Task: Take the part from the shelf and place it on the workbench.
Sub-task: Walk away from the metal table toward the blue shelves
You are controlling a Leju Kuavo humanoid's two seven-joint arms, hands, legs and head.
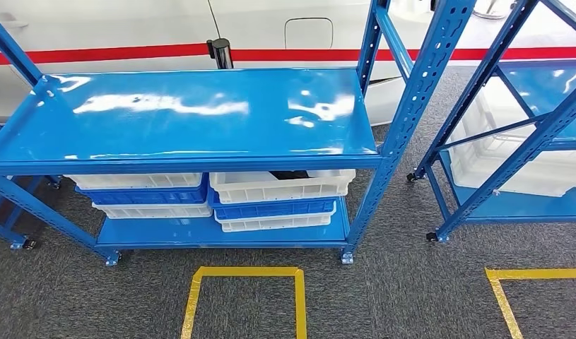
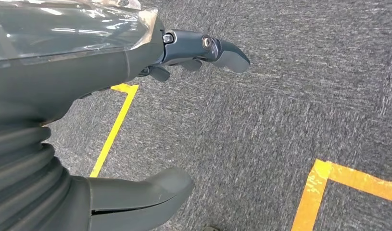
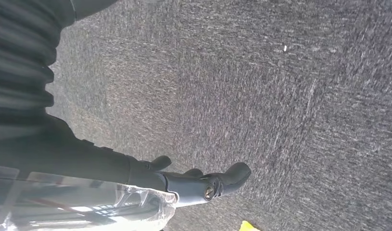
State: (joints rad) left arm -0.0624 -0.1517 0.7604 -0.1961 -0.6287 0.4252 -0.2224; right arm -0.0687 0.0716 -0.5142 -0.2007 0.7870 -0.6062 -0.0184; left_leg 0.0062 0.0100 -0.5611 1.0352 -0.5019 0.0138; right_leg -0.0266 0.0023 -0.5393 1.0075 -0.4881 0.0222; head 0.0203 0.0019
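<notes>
Shelving stands before you in the head view: a blue shelf (image 1: 182, 116) with a bare, glossy top board and a lower board carrying two stacks of white and blue bins (image 1: 200, 194). You can see the part (image 1: 290, 174) as a dark shape lying in the top white bin (image 1: 281, 185) of the right-hand stack, mostly hidden under the top board, so its form cannot be told. A second blue rack (image 1: 511, 106) stands just to the right, with a large white crate (image 1: 525, 169) on its low board. Yellow tape squares (image 1: 246, 296) mark the grey carpet (image 1: 398, 289) in front of both racks.

Your left hand (image 2: 136, 120) hangs above the carpet near a yellow tape line, thumb and fingers spread apart and holding nothing. Your right hand (image 3: 150, 178) likewise hangs over the carpet, fingers extended and apart, with nothing in it.
</notes>
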